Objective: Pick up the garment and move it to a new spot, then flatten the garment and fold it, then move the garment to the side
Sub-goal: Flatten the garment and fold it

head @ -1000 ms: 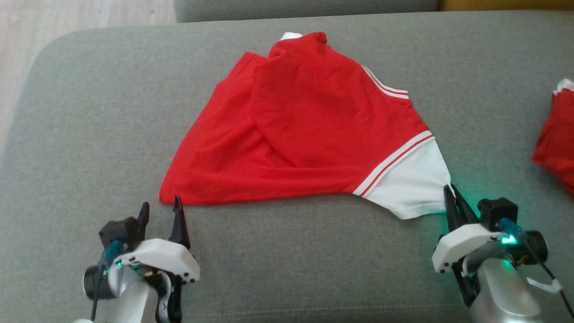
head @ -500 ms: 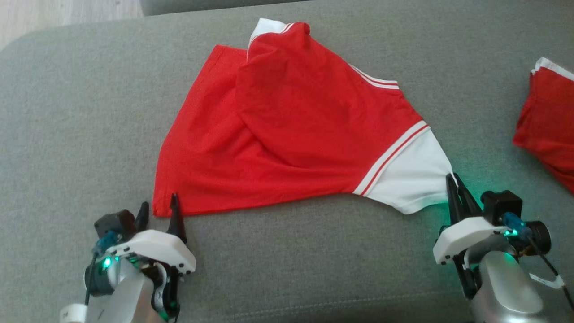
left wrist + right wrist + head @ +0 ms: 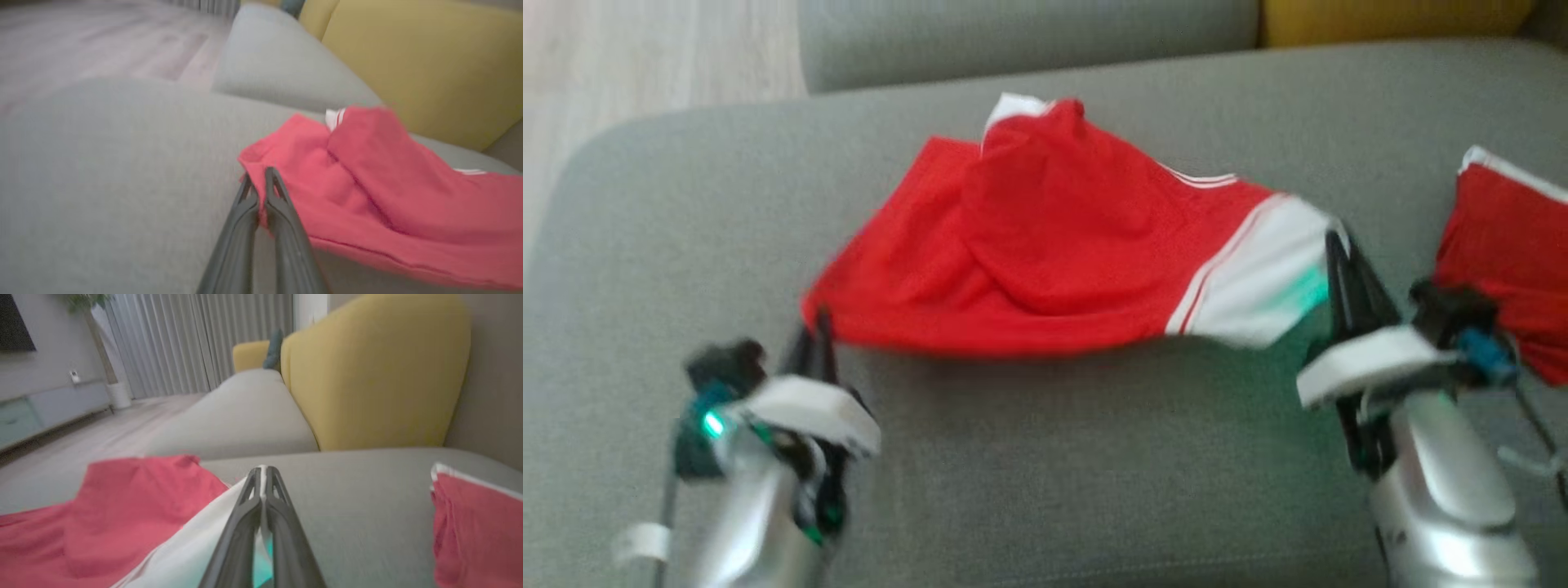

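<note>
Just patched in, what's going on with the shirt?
The left gripper is shut on the near corner of the red garment, the right gripper on its white sleeve. Its near edge hangs between them, raised off the grey sofa cushion; the far part rests on it. A second garment lies to the right.

On the grey fabric sofa cushion before us lies the red-and-white jersey garment; another red cloth lies at its right.
</note>
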